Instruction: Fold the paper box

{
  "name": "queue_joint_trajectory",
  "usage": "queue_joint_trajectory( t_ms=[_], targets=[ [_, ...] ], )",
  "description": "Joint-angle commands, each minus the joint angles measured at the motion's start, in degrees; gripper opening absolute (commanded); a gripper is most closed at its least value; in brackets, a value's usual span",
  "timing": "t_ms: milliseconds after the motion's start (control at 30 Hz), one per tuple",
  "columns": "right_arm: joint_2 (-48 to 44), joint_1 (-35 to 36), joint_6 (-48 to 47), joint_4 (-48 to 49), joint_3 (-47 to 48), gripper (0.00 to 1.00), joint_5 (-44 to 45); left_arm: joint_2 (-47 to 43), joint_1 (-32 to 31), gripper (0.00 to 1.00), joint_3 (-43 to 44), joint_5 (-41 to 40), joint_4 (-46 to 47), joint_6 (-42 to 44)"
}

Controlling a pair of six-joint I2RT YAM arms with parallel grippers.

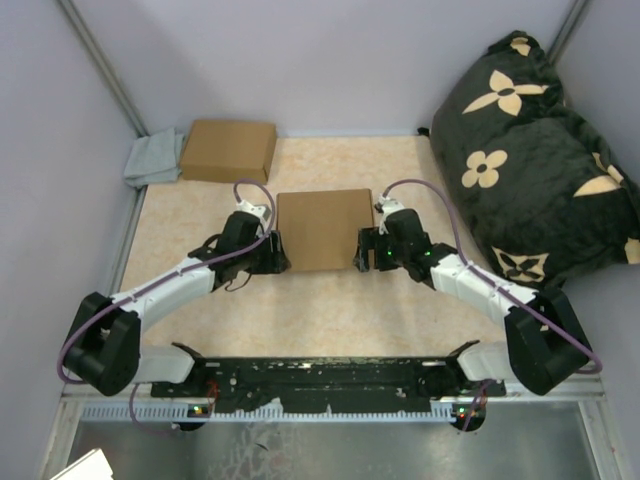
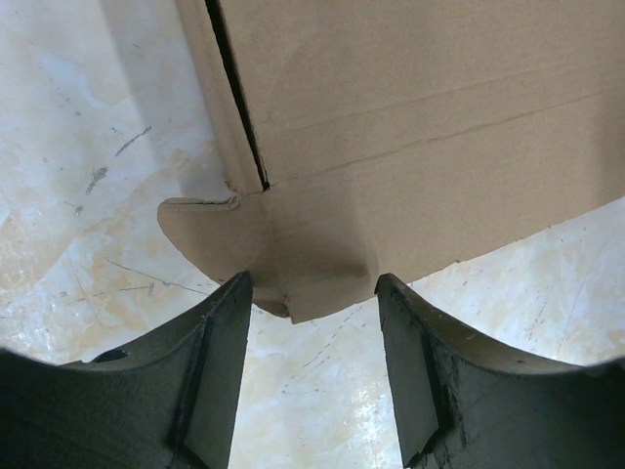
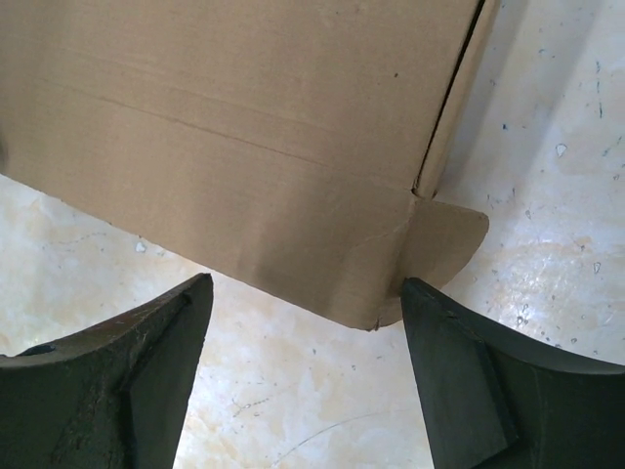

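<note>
The paper box (image 1: 324, 229) lies folded shut in the middle of the table as a flat brown cardboard square. My left gripper (image 1: 277, 253) is open at its near left corner. In the left wrist view the corner with a rounded tab (image 2: 293, 249) sits just beyond the gripper (image 2: 312, 288), whose jaws stand apart. My right gripper (image 1: 362, 252) is open at the near right corner. In the right wrist view the box corner and its rounded tab (image 3: 391, 264) lie just ahead of the wide-open gripper (image 3: 305, 288). Neither gripper holds anything.
A second, smooth brown carton (image 1: 229, 150) lies at the back left beside a grey cloth (image 1: 152, 160). A black cushion with cream flowers (image 1: 530, 160) fills the right side. Grey walls close the table at the back and left.
</note>
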Motion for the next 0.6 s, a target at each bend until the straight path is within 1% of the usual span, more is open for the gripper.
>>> queue_joint_trajectory(
  t_ms=[0, 400, 467, 567],
  targets=[
    [0.0, 0.7, -1.1, 0.3, 4.3, 0.78, 0.2, -0.4, -0.2, 0.60, 1.8, 3.2, 1.3, 0.4],
    [-2.0, 1.0, -1.0, -2.5, 5.2, 0.76, -4.4, -3.9, -0.3, 0.57, 3.2, 7.3, -0.4, 0.8],
    [-2.7, 1.0, -1.2, -3.7, 5.4, 0.76, -1.7, -4.1, -0.3, 0.57, 3.7, 6.4, -1.5, 0.9],
    [-3.2, 1.0, -1.4, -5.4, 5.7, 0.80, 6.0, -4.1, -0.3, 0.61, 3.8, 3.2, -2.7, 1.5]
  ],
)
